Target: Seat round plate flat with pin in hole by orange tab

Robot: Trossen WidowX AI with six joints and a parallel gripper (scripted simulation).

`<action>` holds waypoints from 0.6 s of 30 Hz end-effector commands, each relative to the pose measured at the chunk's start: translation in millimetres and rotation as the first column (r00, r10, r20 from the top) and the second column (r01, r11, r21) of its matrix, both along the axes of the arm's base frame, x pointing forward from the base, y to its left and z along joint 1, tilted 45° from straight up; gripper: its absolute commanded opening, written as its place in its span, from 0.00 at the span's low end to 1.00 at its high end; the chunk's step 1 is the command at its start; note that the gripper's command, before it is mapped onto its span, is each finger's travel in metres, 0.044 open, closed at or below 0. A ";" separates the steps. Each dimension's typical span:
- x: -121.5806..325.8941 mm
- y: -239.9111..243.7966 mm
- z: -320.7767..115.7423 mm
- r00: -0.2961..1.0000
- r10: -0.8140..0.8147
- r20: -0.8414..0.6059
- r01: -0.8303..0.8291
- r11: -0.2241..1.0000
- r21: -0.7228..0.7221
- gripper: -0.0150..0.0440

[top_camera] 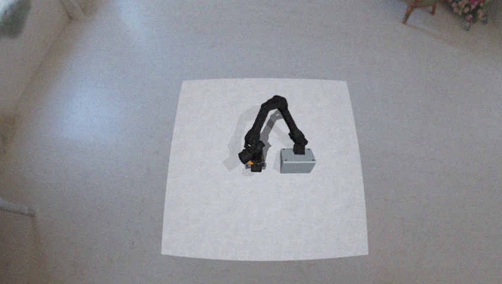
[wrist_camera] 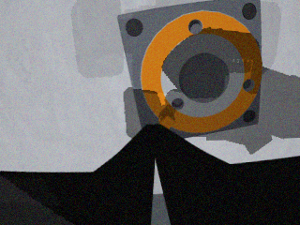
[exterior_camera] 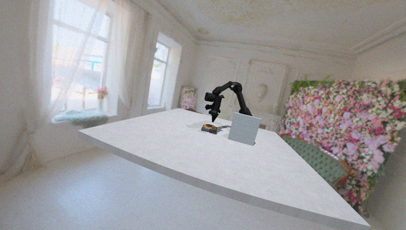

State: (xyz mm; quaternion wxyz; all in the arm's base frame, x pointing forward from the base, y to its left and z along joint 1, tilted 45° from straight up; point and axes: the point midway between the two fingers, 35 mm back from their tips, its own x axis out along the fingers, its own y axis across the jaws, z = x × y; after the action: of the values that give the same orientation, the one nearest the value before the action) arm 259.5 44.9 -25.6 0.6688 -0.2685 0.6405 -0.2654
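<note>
white table (exterior_camera: pixel 176 151) — grey base (exterior_camera: pixel 208 130), mounting box (exterior_camera: pixel 243 128)

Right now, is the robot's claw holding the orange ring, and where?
No. The gripper is shut on nothing, hovering above the plate without touching it.
</note>
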 end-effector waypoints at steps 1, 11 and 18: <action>-2.5 1.1 0.1 1.000 0.016 -0.025 -0.016 1.000 -0.004 0.25; -0.9 -30.7 -31.7 1.000 0.016 -0.024 -0.016 1.000 -0.006 0.25; -2.9 -34.2 -33.0 1.000 0.016 -0.024 -0.016 1.000 -0.006 0.25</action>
State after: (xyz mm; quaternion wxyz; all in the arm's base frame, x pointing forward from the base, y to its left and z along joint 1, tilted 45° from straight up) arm 257.3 11.9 -58.6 0.6615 -0.2748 0.6472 -0.2611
